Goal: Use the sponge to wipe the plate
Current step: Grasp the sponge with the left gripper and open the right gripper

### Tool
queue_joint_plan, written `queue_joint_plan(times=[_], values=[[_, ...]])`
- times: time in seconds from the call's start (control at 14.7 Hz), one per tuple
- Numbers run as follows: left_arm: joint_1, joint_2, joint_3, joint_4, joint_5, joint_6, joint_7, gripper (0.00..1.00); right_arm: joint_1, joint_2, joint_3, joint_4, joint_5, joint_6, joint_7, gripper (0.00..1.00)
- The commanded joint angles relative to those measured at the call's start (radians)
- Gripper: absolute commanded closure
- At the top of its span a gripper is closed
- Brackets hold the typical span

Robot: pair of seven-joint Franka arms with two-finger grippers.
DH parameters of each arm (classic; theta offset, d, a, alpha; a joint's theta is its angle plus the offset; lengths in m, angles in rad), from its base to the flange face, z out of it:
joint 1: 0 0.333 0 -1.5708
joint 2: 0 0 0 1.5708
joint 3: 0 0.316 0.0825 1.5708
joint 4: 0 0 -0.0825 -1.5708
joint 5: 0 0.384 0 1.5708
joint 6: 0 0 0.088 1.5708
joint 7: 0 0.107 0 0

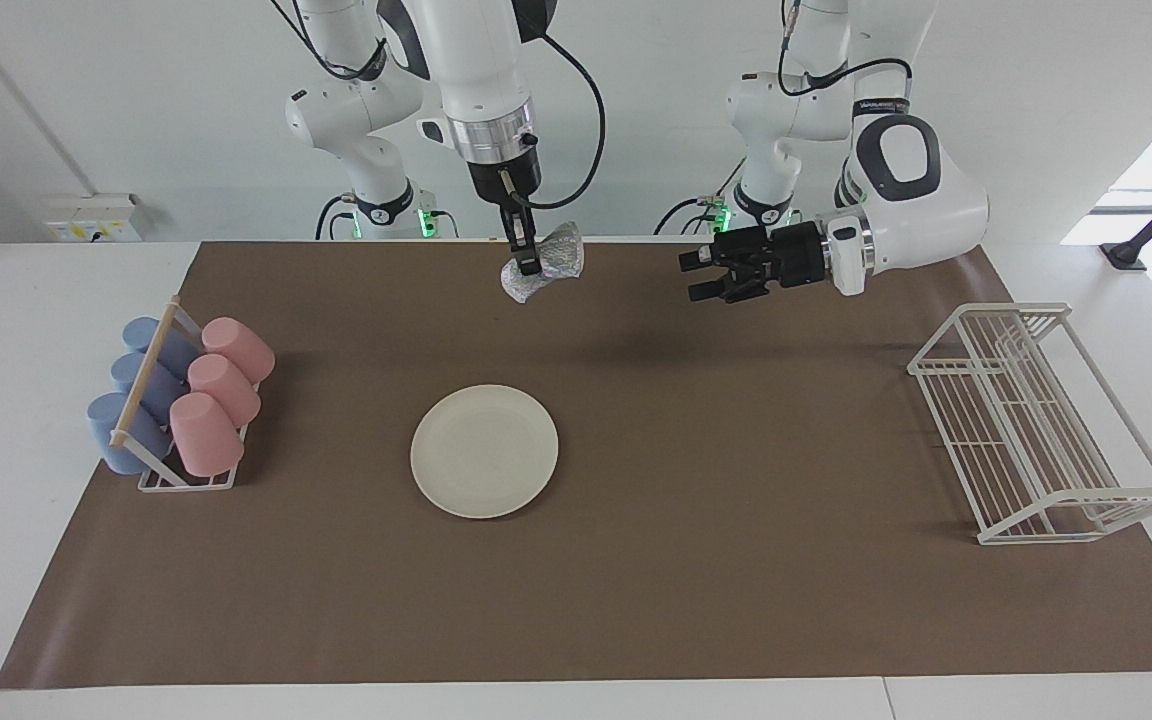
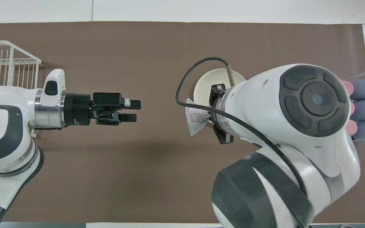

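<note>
Aloft, right claw (image 1: 528, 268) tight on sponge (image 1: 548, 268); left claw (image 1: 698, 276) agape.

You see a matt brown paper-like mat (image 1: 736, 560) over the smooth white table (image 1: 26, 300), a matt cream plate (image 1: 484, 452), a shiny silvery mesh sponge (image 1: 546, 265), a white coated-wire rack (image 1: 1036, 420), and matt cups (image 1: 206, 400).

The white tabletop (image 1: 26, 330) carries a brown mat (image 1: 696, 560), on which rest the plate (image 1: 484, 451), a cup rack (image 1: 176, 400) and a wire rack (image 1: 1036, 425).
</note>
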Motion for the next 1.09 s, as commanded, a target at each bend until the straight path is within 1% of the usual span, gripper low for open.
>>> queue_joint_plan(times=[0.0,0.2,0.48,0.61,0.68,0.75,0.82,0.95,1.02], values=[[-0.126,-0.018,0.012,-0.005,-0.061,0.139,0.026,0.0,0.002,0.009,0.0,0.017,-0.005,-0.005,0.012,1.0],[-0.2,-0.025,0.006,0.001,-0.112,0.236,0.0,0.0,0.002,0.009,0.0,0.017,-0.005,-0.006,0.012,1.0],[-0.289,-0.019,0.006,0.027,-0.124,0.345,-0.058,0.0,0.002,0.009,0.0,0.017,-0.005,-0.009,0.011,1.0],[-0.298,-0.018,0.006,0.026,-0.124,0.358,-0.061,0.0,0.002,0.009,0.0,0.017,-0.005,-0.011,0.009,1.0],[-0.298,-0.022,0.006,0.024,-0.124,0.353,-0.061,0.06,0.002,0.009,0.0,0.017,-0.007,-0.011,0.008,1.0],[-0.298,-0.025,0.006,0.021,-0.124,0.347,-0.064,0.21,0.002,0.009,0.0,0.017,-0.007,-0.009,0.006,1.0],[-0.298,-0.025,0.006,0.021,-0.124,0.342,-0.066,0.44,0.001,0.009,0.0,0.017,-0.005,-0.009,0.006,1.0],[-0.295,-0.025,0.007,0.021,-0.124,0.33,-0.092,0.95,0.001,0.009,0.0,0.017,-0.007,-0.011,0.006,1.0],[-0.297,-0.025,0.007,0.021,-0.124,0.33,-0.135,1.0,0.001,0.009,0.0,0.017,-0.007,-0.011,0.006,1.0]])
